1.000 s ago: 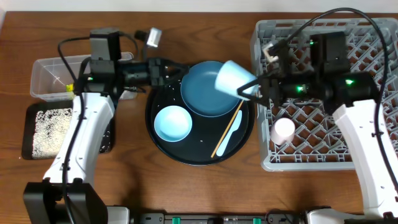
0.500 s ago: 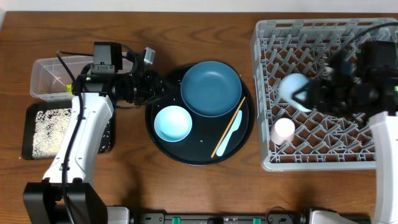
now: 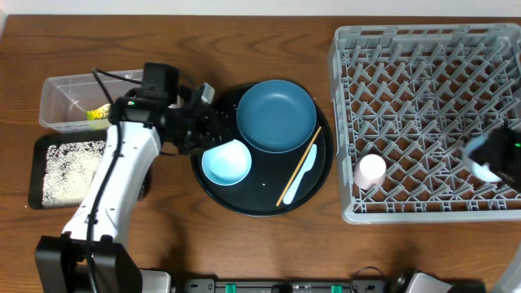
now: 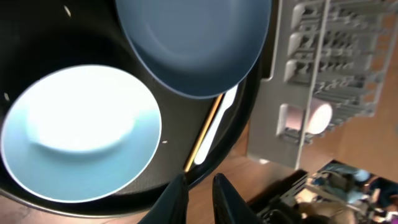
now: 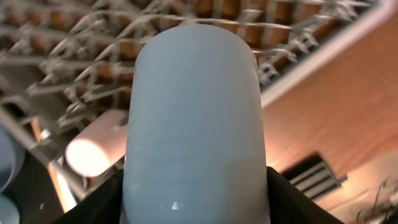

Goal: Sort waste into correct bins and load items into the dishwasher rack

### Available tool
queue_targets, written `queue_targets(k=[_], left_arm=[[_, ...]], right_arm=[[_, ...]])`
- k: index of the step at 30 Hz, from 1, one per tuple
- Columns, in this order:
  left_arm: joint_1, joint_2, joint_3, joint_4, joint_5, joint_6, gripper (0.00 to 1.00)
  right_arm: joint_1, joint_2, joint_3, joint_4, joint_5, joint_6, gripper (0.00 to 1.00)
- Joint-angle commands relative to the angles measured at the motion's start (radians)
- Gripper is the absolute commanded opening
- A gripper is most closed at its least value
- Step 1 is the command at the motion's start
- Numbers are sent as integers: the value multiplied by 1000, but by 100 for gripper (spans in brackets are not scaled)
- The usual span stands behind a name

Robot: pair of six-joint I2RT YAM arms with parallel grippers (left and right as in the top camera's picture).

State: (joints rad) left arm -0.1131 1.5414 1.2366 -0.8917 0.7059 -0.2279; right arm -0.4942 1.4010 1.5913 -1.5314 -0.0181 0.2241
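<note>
Cup (image 5: 196,118) gripped in right claw (image 5: 194,193), moved to rack (image 3: 423,32) edge, left claw (image 4: 199,186) nearly closed, now above bowl (image 4: 81,134)

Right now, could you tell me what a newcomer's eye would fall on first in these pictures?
The grey dishwasher rack on the right, a pink cup in its near-left corner. Mid-table, a round black tray carries a dark-blue plate and light-blue bowl. A light-blue cup fills the right wrist view.
</note>
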Motion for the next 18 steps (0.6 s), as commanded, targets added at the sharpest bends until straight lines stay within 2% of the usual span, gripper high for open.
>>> queue_targets(k=[1, 5, 11, 18], left_arm=[[-41, 2, 9, -17, -77, 18, 17], [-90, 2, 9, -29, -98, 18, 17], [-163, 2, 9, -28, -111, 18, 17], [-243, 2, 9, -43, -279, 18, 17]], right_arm=[[-81, 35, 19, -3, 29, -5, 31], [-145, 89, 18, -30, 29, -23, 31], [-154, 174, 18, -30, 46, -22, 32], [-154, 263, 18, -21, 37, -19, 33]])
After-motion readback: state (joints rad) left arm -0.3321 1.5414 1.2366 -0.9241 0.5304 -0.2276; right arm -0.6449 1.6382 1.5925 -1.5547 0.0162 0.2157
